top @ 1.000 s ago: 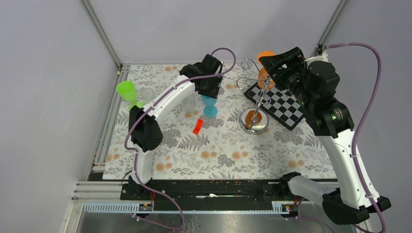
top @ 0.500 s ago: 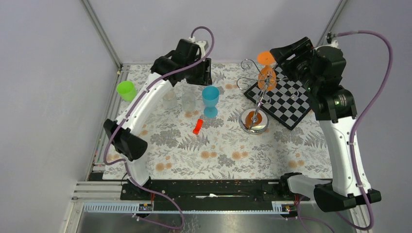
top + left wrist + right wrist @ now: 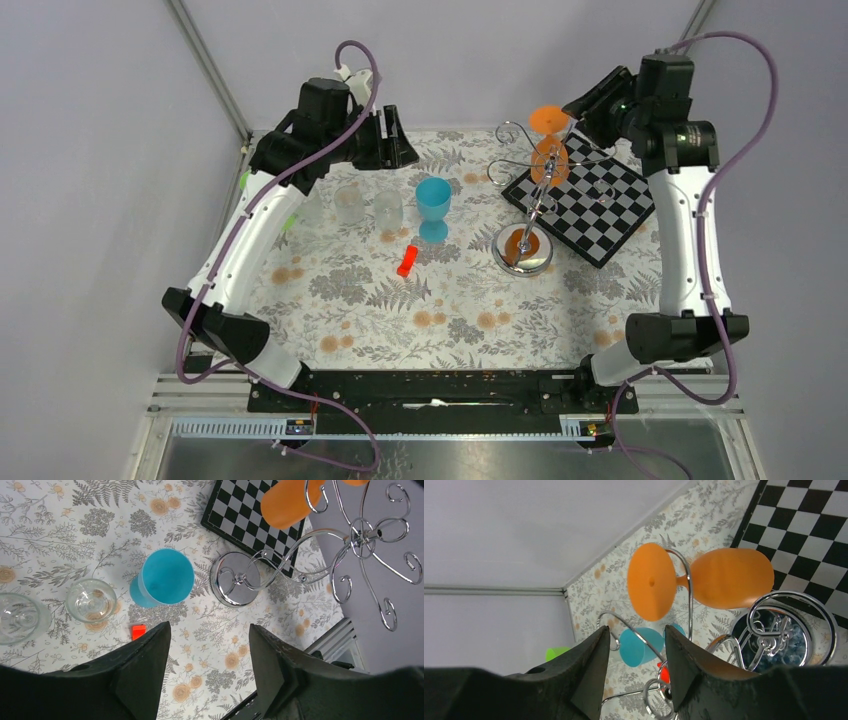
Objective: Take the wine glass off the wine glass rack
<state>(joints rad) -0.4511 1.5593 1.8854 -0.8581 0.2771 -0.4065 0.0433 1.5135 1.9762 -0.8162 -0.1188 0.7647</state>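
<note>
On the flowered table, the rack holds one orange wine glass upside down — not yet removed. The right claw hovers near its foot, half open, empty; the left claw, well away, gapes empty too.

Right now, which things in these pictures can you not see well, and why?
- Green cup: only a sliver above a finger in the right wrist view; behind the left arm in the top view.
- Orange wine glass: cut off by the top edge in the left wrist view.
- Small red object: too small to identify in the top view.
</note>
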